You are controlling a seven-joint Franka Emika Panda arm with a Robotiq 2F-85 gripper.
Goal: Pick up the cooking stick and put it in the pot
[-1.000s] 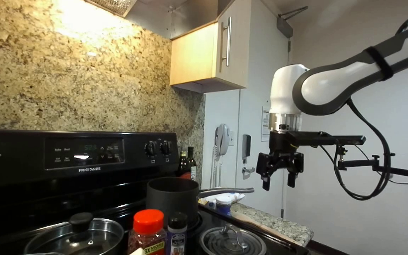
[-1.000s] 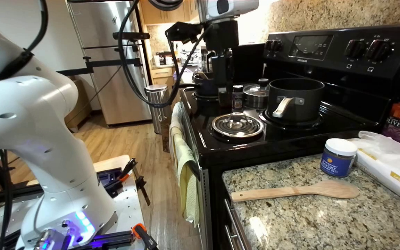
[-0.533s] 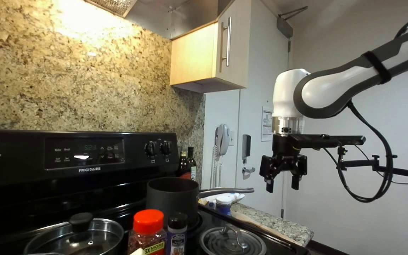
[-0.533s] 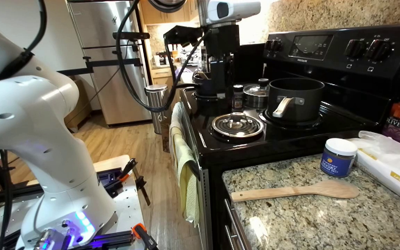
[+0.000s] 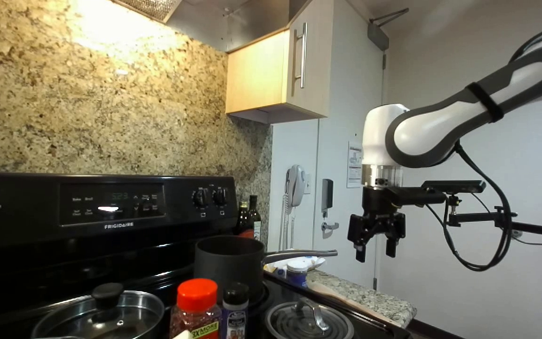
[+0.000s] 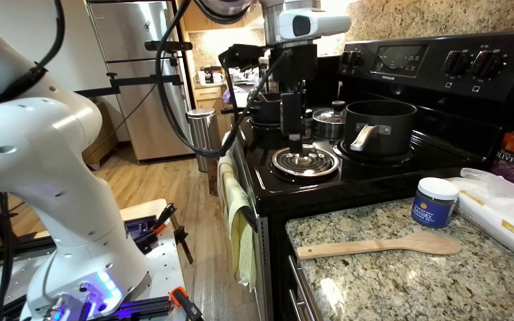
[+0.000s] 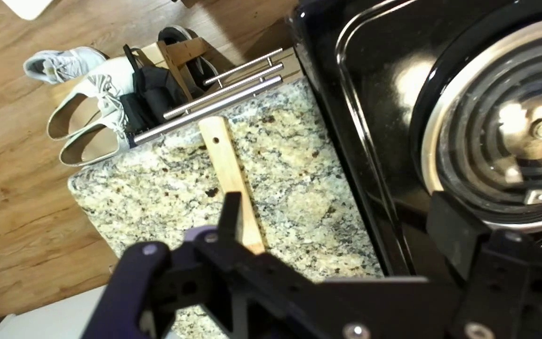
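Cooking stick: laid flat on the granite counter, its broad end turned toward the white box.
Blue-labelled jar: stood upright near that broad end.
Glass lid: laid over the front burner of the stove.
Pot: seated upright on another burner, its handle pointed toward the counter.
Gripper: held in the air, apart from stick and pot; fingers spread wide, nothing clasped.
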